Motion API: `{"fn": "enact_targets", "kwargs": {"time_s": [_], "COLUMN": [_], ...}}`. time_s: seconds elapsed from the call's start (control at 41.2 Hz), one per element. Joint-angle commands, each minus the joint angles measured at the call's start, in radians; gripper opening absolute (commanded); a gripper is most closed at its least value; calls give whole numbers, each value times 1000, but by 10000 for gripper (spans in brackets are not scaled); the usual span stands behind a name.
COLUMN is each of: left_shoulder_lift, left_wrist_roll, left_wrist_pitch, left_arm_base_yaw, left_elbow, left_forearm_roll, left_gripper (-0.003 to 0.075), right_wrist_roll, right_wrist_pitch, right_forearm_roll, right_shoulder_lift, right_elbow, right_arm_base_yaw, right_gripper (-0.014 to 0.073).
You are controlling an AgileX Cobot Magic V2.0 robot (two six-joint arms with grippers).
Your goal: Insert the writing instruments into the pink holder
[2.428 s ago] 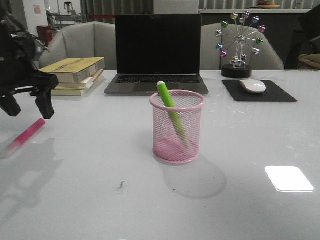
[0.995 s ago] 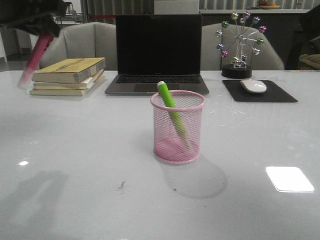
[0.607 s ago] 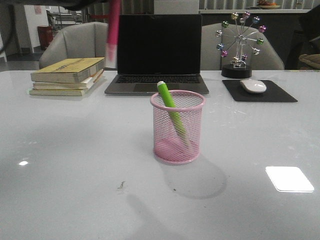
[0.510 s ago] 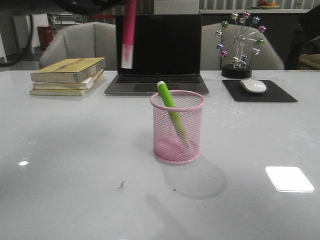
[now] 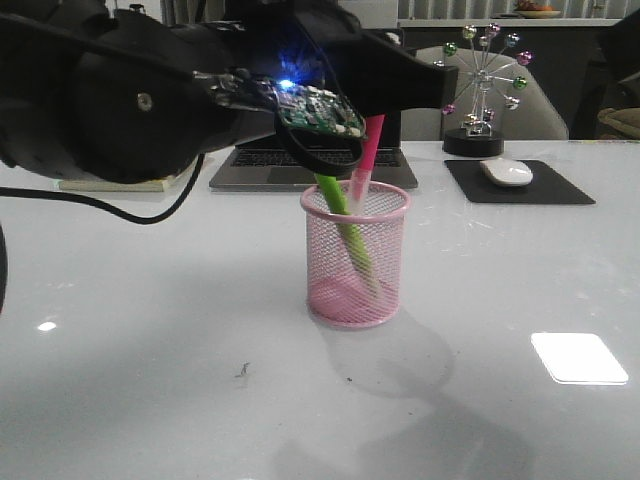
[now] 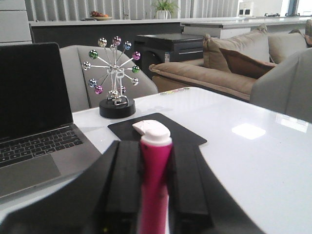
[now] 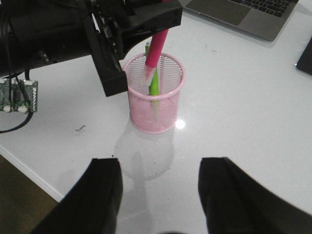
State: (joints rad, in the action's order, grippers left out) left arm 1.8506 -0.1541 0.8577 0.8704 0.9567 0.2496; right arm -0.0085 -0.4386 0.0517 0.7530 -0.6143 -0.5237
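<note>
Above glossy white table (image 5: 520, 260), left claw (image 6: 155, 195) clamping magenta highlighter (image 5: 366, 150); right claw (image 7: 158, 195) agape.

Two highlighter markers are showing: one lime green marker (image 5: 345, 222) is leaning inside the holder, and one magenta pink marker (image 5: 364, 158) is hanging with its pale end at the rim. One pink wire-mesh holder (image 5: 355, 254) is standing on the single white table (image 5: 150, 330). Two grippers are appearing: the left gripper (image 6: 155, 195) is clamping the pink marker, and the right gripper (image 7: 158, 195) is spreading its two dark fingers (image 7: 102, 192). One laptop (image 5: 300, 165), one mouse (image 5: 505, 171) on one black mouse pad (image 5: 520, 185), and one ferris-wheel desk ornament (image 5: 480, 90) are sitting behind.
</note>
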Motion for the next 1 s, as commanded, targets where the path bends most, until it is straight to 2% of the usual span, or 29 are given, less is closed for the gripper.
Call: {"fn": "enact_targets", "kwargs": {"time_s": [0.0, 0.073, 0.219, 0.34, 0.51, 0.583, 0.68, 0.753, 0.971], "left_shoulder_lift": [-46, -46, -46, -46, -60, -99, -195, -277, -558], "left_wrist_roll": [10, 10, 10, 10, -1, -33, -90, -103, -103], "left_wrist_pitch": [58, 58, 58, 58, 58, 11, -110, -261, -891], "left_arm_base_yaw": [1, 1, 1, 1, 1, 1, 0, -15, -129], "left_elbow": [31, 31, 31, 31, 31, 31, 31, 31, 31], "left_forearm_roll": [2, 2, 2, 2, 2, 2, 2, 2, -14], "left_gripper": [94, 122, 279, 375, 392, 392, 392, 392, 392], "right_wrist_roll": [-10, -10, -10, -10, -10, -10, -10, -10, -10], "right_wrist_pitch": [73, 73, 73, 73, 73, 73, 73, 73, 73], "right_forearm_roll": [-11, -11, -11, -11, -11, -11, -11, -11, -11], "right_shoulder_lift": [-9, -9, -9, -9, -9, -9, -9, -9, -9], "right_elbow": [-30, -30, -30, -30, -30, -30, -30, -30, -30], "right_arm_base_yaw": [6, 6, 6, 6, 6, 6, 6, 6, 6], "right_gripper": [465, 465, 465, 465, 465, 465, 465, 465, 465]}}
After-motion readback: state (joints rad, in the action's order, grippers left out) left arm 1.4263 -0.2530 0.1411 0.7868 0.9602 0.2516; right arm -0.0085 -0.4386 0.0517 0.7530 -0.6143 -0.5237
